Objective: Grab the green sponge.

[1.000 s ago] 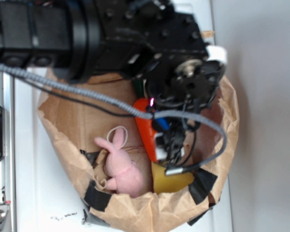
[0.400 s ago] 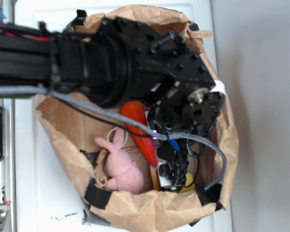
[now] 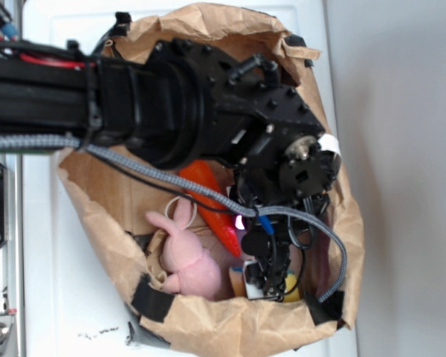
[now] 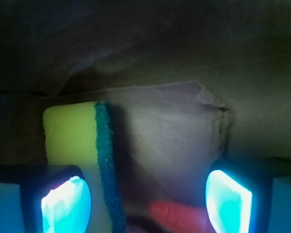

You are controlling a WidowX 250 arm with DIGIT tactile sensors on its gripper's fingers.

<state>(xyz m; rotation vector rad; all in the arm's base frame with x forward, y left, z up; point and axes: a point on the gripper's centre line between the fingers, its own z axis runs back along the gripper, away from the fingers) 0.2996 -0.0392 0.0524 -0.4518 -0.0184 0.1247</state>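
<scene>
The green sponge is a yellow foam block with a dark green layer down its right face. It stands at the left of the wrist view against the brown paper. My gripper is open, its lit fingers wide apart. The left finger is in front of the sponge's yellow part, and the green edge falls just inside the gap. In the exterior view my gripper is deep in the bag and covers most of the sponge.
A brown paper bag holds everything. An orange toy carrot lies under the arm, and its tip shows between my fingers. A pink plush bunny lies left of the gripper. The bag wall is close ahead.
The arm has pushed further down into the bag. The gripper now sits over the sponge, which was mostly exposed one second ago and now shows only as slivers.
</scene>
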